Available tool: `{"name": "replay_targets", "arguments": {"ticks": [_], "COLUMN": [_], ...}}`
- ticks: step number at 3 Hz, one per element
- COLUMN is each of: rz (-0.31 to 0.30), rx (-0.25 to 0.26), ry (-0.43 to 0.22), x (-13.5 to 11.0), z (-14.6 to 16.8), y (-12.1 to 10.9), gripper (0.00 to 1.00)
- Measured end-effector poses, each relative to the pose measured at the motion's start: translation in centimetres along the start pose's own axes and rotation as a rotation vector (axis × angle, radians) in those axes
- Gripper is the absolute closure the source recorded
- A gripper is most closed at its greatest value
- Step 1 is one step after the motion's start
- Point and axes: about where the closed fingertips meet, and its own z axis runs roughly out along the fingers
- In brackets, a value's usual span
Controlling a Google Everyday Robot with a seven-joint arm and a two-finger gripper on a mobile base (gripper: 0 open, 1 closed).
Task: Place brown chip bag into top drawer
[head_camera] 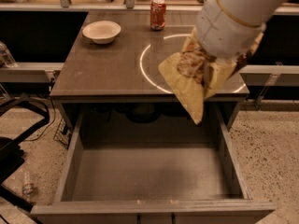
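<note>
The brown chip bag (189,83), tan-yellow with a dark brown centre, hangs in the air with its lower corner over the back right of the open top drawer (149,171). My gripper (210,71) is shut on the bag's upper part, below the white arm that comes in from the upper right. The arm and bag hide most of the fingers. The drawer is a wide grey box pulled fully out under the tabletop, and its flat bottom holds nothing.
A white bowl (101,31) stands at the tabletop's back left and an orange soda can (158,14) at the back middle. A bright ring of light (149,73) marks the dark tabletop (98,69). Black cables and frame parts lie on the floor at left.
</note>
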Motion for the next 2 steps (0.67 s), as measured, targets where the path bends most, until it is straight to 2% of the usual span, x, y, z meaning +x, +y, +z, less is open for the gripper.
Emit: {"name": "replay_targets", "arguments": {"ticks": [1,2], "rz": [-0.014,-0.041], "rx": [-0.018,-0.008], "ry": [-0.110,-0.142], "x": [-2.39,-3.21], "z": [0.53,0.37], "y": [3.68,3.74], "gripper": [1.00,1.00]}}
